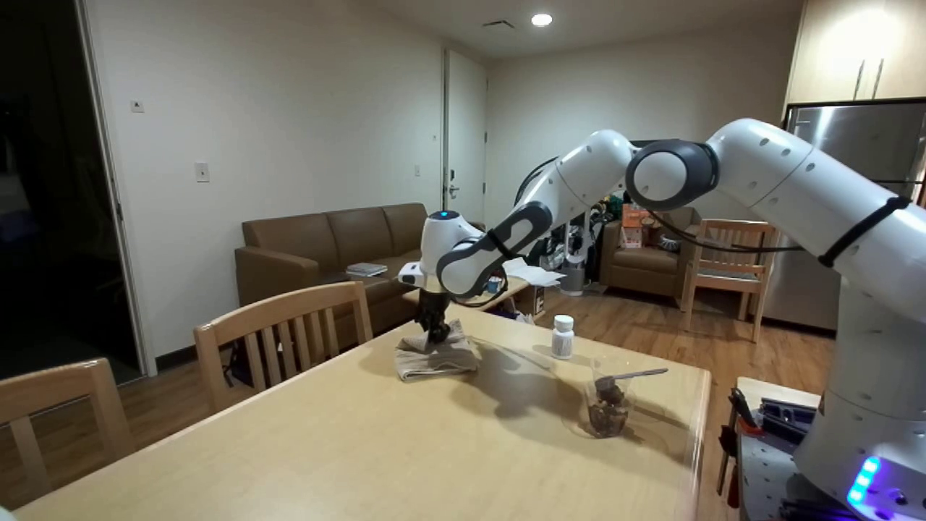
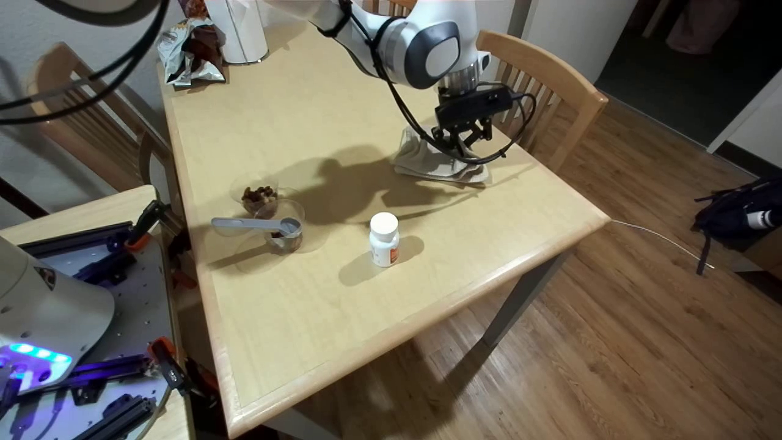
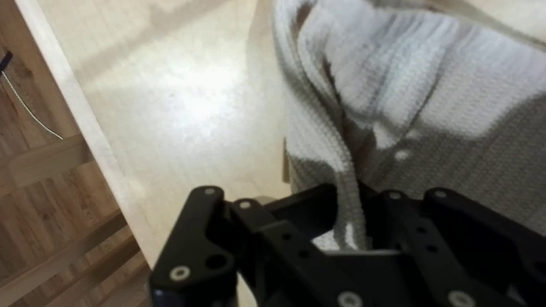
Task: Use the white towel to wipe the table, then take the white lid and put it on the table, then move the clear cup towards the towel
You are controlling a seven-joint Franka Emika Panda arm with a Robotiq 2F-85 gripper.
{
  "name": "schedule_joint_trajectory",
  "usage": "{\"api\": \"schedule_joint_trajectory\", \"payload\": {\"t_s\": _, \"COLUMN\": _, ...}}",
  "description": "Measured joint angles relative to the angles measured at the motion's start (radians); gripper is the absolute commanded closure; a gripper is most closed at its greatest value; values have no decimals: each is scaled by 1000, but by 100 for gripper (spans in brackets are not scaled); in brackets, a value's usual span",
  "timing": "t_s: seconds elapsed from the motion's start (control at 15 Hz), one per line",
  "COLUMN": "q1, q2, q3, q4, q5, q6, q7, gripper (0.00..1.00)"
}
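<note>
Wiping seems underway: the gripper [image 3: 347, 201] pinches the towel [image 2: 423, 160] near the table [image 2: 311, 299] edge opposite the robot [image 1: 810, 166]; lid [image 2: 384, 223], on its bottle [image 2: 383, 253], and cup [image 2: 286, 244], by the robot-side edge, remain.

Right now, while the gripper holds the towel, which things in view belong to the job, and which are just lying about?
For the job:
towel, pinched in the gripper
table
white lid on the bottle, probably the one meant
one of the two clear cups; which, I cannot tell

Just lying about:
spoon
foil bag
backpack
</note>
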Motion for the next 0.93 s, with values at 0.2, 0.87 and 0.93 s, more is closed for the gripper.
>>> {"api": "schedule_joint_trajectory", "payload": {"t_s": 0.2, "q1": -3, "q2": 0, "q3": 5, "q4": 5, "q5": 0, "q6": -34, "q7": 0, "gripper": 96}}
{"api": "schedule_joint_trajectory", "payload": {"t_s": 0.87, "q1": -2, "q2": -2, "q3": 23, "q4": 63, "q5": 3, "q6": -291, "q7": 33, "gripper": 52}}
{"api": "schedule_joint_trajectory", "payload": {"t_s": 0.93, "q1": -2, "q2": -2, "q3": 24, "q4": 66, "q5": 3, "q6": -305, "q7": 33, "gripper": 46}}
